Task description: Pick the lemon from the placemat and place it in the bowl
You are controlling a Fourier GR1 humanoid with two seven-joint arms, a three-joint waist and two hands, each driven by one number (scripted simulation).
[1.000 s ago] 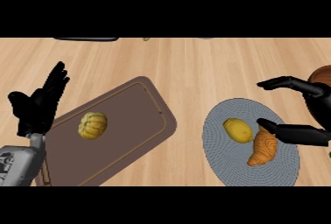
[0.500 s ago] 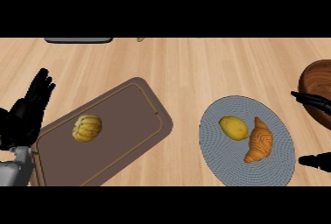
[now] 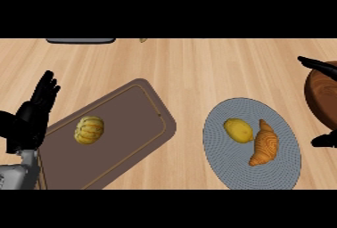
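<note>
The left hand (image 3: 31, 119) rests open, fingers up, at the left edge, as before. The small pumpkin (image 3: 89, 129) lies on the brown tray (image 3: 135, 133). The lemon (image 3: 238, 130) sits on the round grey placemat (image 3: 227, 161), touching the croissant (image 3: 264, 142). The right hand (image 3: 324, 67) has retreated rightward; only fingertips show over the cut-off bowl (image 3: 322, 95), so its state cannot be told

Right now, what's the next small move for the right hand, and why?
Probably bring the right hand left and down over the lemon. The lemon lies untouched on the grey placemat beside the croissant, while that hand shows only at the right edge by the bowl, holding nothing visible.
</note>
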